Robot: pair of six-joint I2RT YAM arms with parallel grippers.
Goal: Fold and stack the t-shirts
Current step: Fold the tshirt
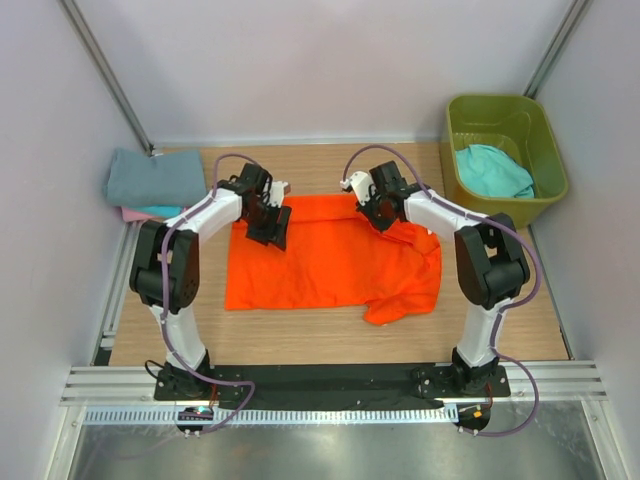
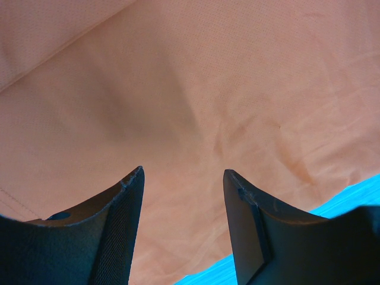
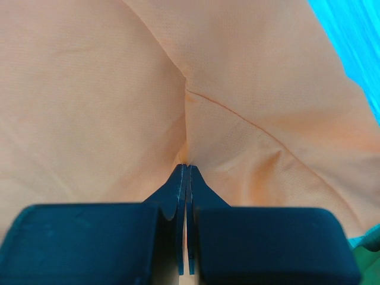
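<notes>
Table (image 1: 330,340): a light wooden top, and it carries everything here, with both arm bases bolted along the near edge.
Orange t-shirt (image 1: 320,265): there it is, spread across the middle of the table between the two arms. The left part lies fairly flat, while the near right corner is rumpled and bunched up. Orange cloth fills the left wrist view (image 2: 208,89) and the right wrist view (image 3: 89,89).
Left arm (image 1: 170,265): up from its base and bent in over the shirt's far left corner.
Right arm (image 1: 485,265): mirrored on the other side, reaching in to the shirt's far right edge.
Olive-green tub (image 1: 500,120): at the table's far right corner, close beside the orange shirt.
Folded pile (image 1: 150,190): off at the far left edge, with a grey-blue t-shirt (image 1: 155,175) on top and a pink edge (image 1: 135,213) peeking out beneath it.
Teal t-shirt (image 1: 492,172): crumpled inside the tub, unfolded.
Left gripper (image 1: 270,228): down close over the orange cloth, its jaws standing well apart (image 2: 183,173) with nothing between them. Whether the tips touch the cloth, I cannot tell.
Right gripper (image 1: 372,212): jaws pressed together (image 3: 185,169), and the orange cloth's creases run right into the tips, so it is clamped on a pinch of the shirt at its far right edge.
</notes>
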